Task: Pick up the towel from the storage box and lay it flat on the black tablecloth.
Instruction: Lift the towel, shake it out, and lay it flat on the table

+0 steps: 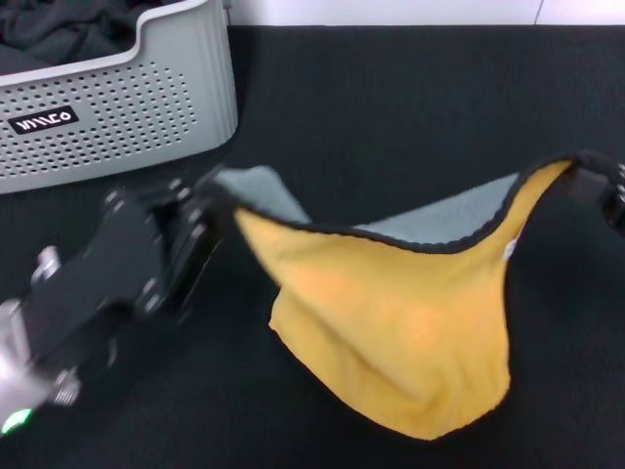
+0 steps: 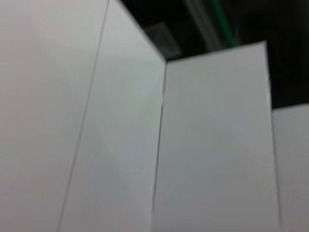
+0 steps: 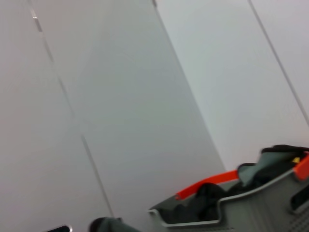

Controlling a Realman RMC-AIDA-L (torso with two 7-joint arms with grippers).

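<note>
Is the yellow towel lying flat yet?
No. The towel hangs sagging between the left gripper and right gripper.

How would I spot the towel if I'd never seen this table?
Look at the big black tablecloth, in front of the light grey holey plastic storage box. Hanging between the left pincer and the right pincer is the plush towel: bright yellow, grey-green behind, black edging.

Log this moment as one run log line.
towel: out of storage box, sagging between both grippers, yellow side facing camera | left gripper: holds one corner | right gripper: holds opposite corner | black tablecloth: towel not flat yet
</note>
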